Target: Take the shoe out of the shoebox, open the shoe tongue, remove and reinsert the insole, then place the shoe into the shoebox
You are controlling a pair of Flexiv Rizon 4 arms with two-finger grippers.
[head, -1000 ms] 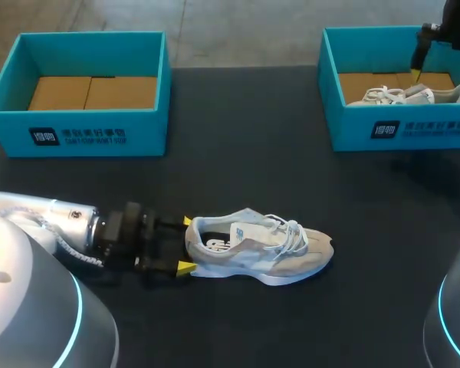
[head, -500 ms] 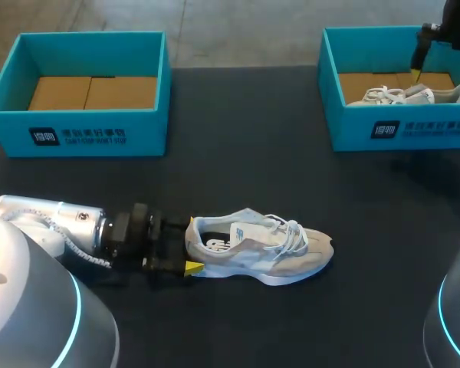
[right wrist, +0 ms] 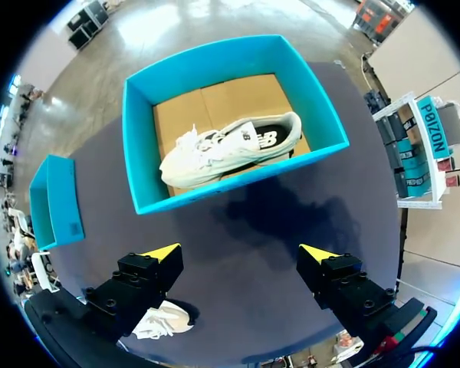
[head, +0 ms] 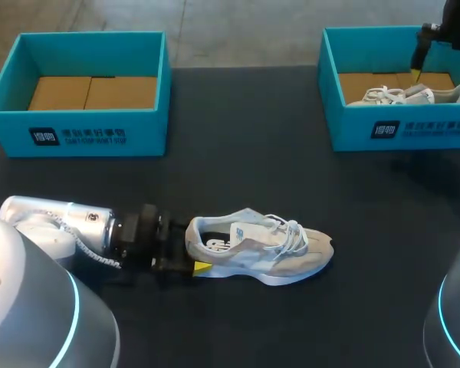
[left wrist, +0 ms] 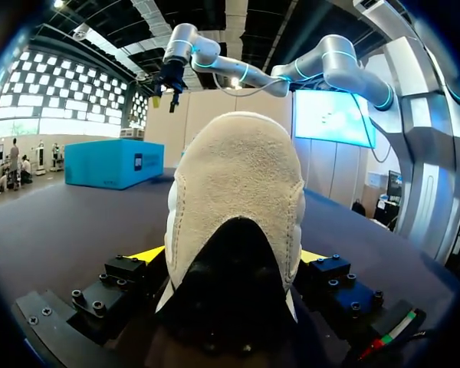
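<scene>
Head view: shoe (head: 257, 253) lies on its sole at 6 o'clock of the dark worktop (head: 245, 153), toe to 3 o'clock. It is out of the shoebox (head: 77, 130) at 10 o'clock. At its heel, 9 o'clock side, is the left tool (head: 195, 245).

Left wrist view: tool released, astride the heel, probably to steady the shoe for the tongue.

Right wrist view: right tool (right wrist: 241, 253) released, above the second shoebox (right wrist: 215, 195), which holds another shoe (right wrist: 230, 149).

Shoe (head: 257, 253) beige suede, white laces, pale grey-blue side panel. Left shoebox (head: 77, 130) and right shoebox (head: 414, 132) teal, brown cardboard floors, white print on dark patch. Table (head: 245, 146) black; second shoe (head: 408, 95) off-white.
</scene>
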